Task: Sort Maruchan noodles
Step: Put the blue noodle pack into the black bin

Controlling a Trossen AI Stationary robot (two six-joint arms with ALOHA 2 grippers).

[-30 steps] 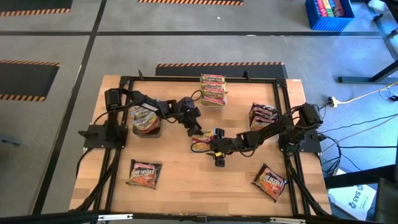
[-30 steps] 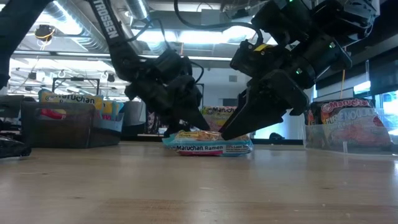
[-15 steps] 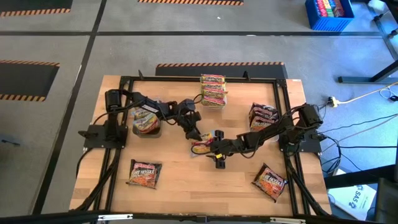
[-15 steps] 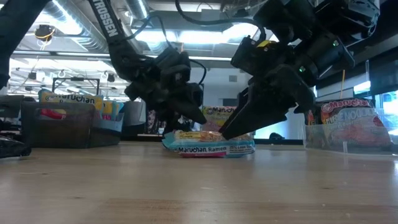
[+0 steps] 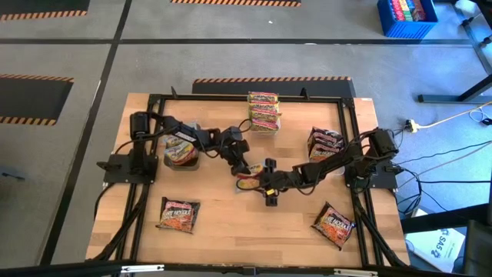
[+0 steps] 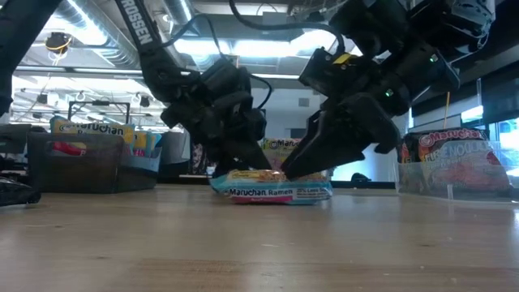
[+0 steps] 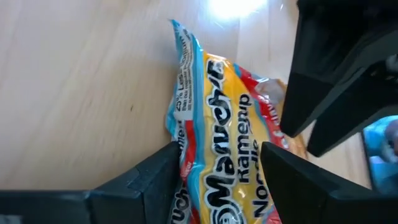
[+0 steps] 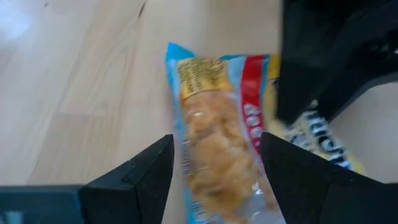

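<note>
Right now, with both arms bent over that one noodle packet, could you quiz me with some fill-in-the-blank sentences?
1. Both end effectors, left and right, meet at the yellow packet in the table's ____.
2. That packet lies flat on the ____ table.
3. The printed brand on the packet is ____.
4. Each end effector's fingers stand ____ over the packet.

Missing words: middle; wooden; Maruchan; open

Wooden table (image 5: 231, 215), blue crate (image 5: 407, 17) (on floor), clear tub (image 6: 454, 166)
</note>
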